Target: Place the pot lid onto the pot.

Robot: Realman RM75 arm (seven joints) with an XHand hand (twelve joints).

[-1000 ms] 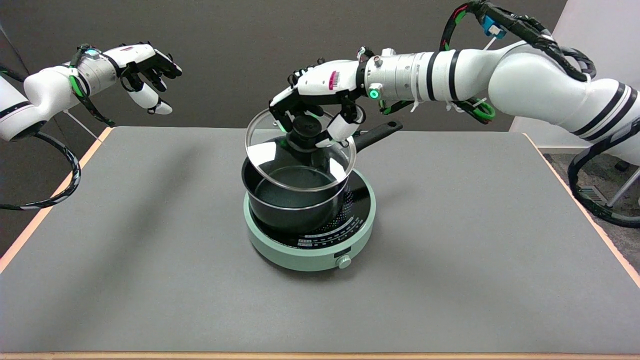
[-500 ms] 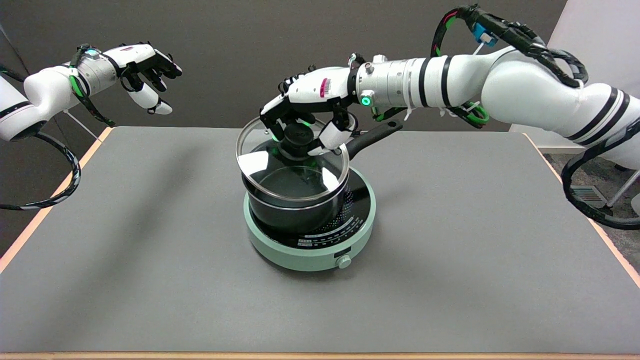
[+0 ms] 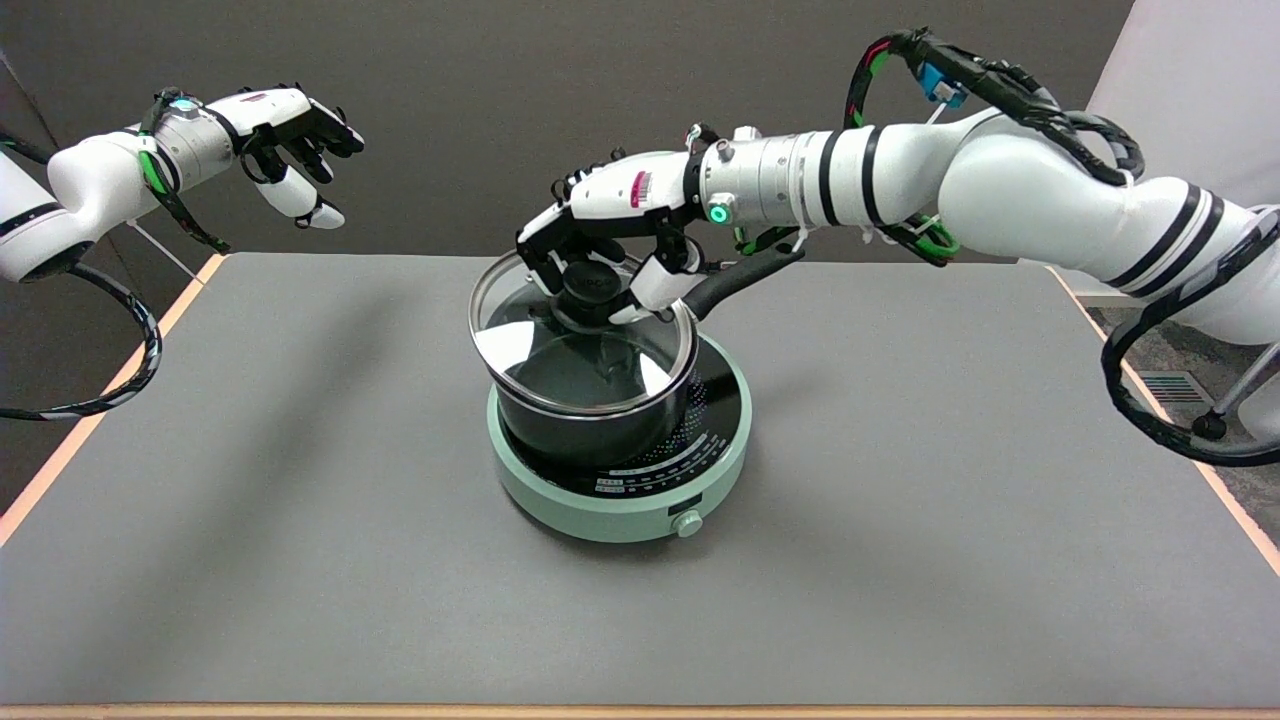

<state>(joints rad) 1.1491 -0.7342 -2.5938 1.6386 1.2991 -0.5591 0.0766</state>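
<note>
The right hand [image 3: 610, 235] grips the black knob of a glass pot lid [image 3: 583, 340] from above, the lid directly beneath it, tilted over the black saucepan [image 3: 590, 430] on a green induction cooker [image 3: 620, 505] mid-desk.

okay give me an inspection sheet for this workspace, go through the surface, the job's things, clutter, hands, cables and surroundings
Surface: grey table top with an orange edge strip.
Job's things: black saucepan with a long black handle stands on a round mint-green induction hob; round glass lid with a metal rim and black knob lies over the pot's mouth, tilted, not plainly seated.
Clutter: nothing seen.
Hands: right hand grips the lid's knob from above; left hand hangs in the air, holding nothing.
Cables: black looms with green wraps run along both arms.
Surroundings: dark wall behind; floor and a white panel at right.
</note>
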